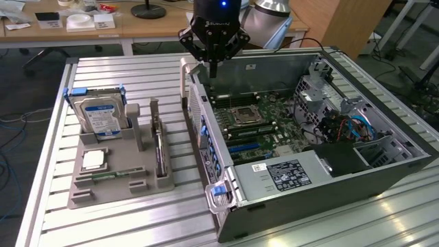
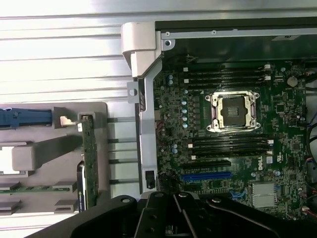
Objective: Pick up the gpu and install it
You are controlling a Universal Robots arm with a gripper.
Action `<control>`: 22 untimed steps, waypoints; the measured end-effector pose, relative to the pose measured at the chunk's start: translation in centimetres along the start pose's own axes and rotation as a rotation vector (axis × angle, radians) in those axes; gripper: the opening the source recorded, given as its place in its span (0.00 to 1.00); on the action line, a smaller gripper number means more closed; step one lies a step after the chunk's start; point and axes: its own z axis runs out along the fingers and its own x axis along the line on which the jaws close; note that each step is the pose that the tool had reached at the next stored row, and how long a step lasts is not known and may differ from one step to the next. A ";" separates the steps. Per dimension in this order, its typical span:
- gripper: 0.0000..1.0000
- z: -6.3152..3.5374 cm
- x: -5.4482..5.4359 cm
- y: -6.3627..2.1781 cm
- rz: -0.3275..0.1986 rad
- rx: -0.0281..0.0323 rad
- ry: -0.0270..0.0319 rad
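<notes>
One slatted aluminium table carries one open black-and-grey metal computer case and one grey plastic parts holder. In the holder: one silver hard drive with a blue-white label, one green circuit-board gpu, one thin green memory stick and one square silver processor chip. The case's one green motherboard shows one silver processor socket, two banks of black memory slots and one blue expansion slot.
</notes>
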 end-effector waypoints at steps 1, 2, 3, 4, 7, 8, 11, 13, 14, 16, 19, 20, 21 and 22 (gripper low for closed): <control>0.11 0.00 0.1 -0.01 0.000 0.0000 0.0000; 0.11 0.00 0.3 -0.03 0.000 0.0000 0.0000; 0.11 -0.01 0.6 -0.04 0.000 0.0000 0.0000; 0.11 -0.01 0.9 -0.06 0.000 0.0000 0.0000; 0.11 0.00 1.6 -0.12 0.000 0.0000 0.0000; 0.11 0.00 1.9 -0.14 0.000 0.0000 0.0000; 0.11 -0.01 2.6 -0.20 0.000 0.0000 -0.0001; 0.11 -0.02 2.8 -0.23 0.000 -0.0001 -0.0001; 0.11 -0.04 3.7 -0.47 0.000 0.0000 0.0000; 0.11 -0.04 3.9 -0.48 0.000 -0.0001 0.0000; 0.11 -0.05 4.1 -0.50 0.000 0.0000 0.0000; 0.11 -0.05 4.1 -0.50 0.000 0.0000 -0.0001; 0.11 -0.05 4.1 -0.50 0.000 0.0000 -0.0001; 0.11 -0.05 4.3 -0.51 0.000 0.0000 -0.0001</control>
